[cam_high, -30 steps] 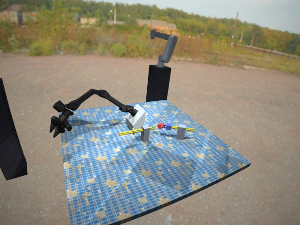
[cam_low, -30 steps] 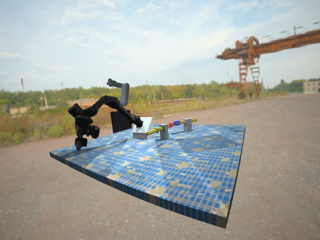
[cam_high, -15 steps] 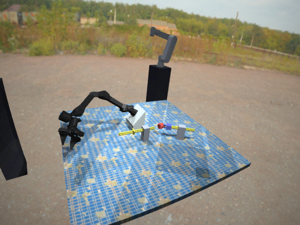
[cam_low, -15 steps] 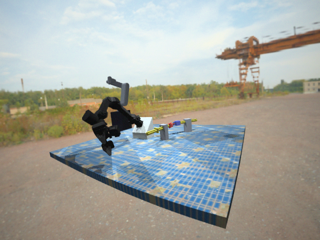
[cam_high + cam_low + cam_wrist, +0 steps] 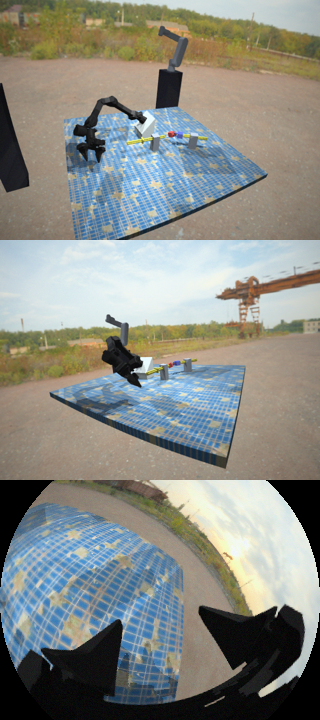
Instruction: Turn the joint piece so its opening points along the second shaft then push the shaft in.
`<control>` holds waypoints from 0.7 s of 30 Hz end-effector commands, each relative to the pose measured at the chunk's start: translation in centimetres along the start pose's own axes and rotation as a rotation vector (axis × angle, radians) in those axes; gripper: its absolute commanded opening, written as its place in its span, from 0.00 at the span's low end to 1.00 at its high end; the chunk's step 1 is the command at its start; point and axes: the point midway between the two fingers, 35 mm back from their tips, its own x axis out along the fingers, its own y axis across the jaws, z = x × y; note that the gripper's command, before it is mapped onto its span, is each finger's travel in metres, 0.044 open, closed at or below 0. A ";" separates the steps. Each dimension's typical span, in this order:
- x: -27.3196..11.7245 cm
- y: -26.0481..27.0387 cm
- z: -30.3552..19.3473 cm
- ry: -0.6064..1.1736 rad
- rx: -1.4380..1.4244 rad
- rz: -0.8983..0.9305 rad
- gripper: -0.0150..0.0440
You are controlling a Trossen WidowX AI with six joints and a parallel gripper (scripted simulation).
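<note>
The red joint piece (image 5: 171, 134) (image 5: 170, 365) sits beside a blue piece (image 5: 180, 135) (image 5: 177, 362) on the end of the fixed yellow shaft (image 5: 202, 138) (image 5: 194, 360), which is held by a grey block (image 5: 193, 141) (image 5: 187, 365). The second yellow shaft (image 5: 133, 142) (image 5: 151, 372), with a small cross collar, passes through another grey block (image 5: 155, 143) (image 5: 164, 372). Its tip is close to the red piece, with a small gap in the top view. Exactly where the opening points is too small to tell. My gripper (image 5: 93, 161) (image 5: 162, 616) is open and empty, away from the shaft's free end, fingers pointing down.
A white wedge-shaped base (image 5: 149, 127) (image 5: 147, 364) under my arm stands behind the second shaft. The blue patterned table (image 5: 155, 196) (image 5: 180, 420) carries everything. A grey arm (image 5: 180, 51) on a black pedestal (image 5: 169, 89) stands beyond the back edge; another black pillar (image 5: 11, 144) stands at the left.
</note>
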 end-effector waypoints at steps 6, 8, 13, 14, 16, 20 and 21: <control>2.9 4.9 6.8 -0.114 0.208 0.172 1.00; 3.4 6.2 8.4 -0.128 0.257 0.219 1.00; 4.2 9.3 12.6 -0.151 0.373 0.339 1.00; 4.2 9.9 13.5 -0.153 0.395 0.364 1.00; 4.3 11.2 15.1 -0.156 0.439 0.414 1.00; 4.0 13.7 18.4 -0.150 0.519 0.514 1.00; 3.9 14.5 19.3 -0.145 0.538 0.543 1.00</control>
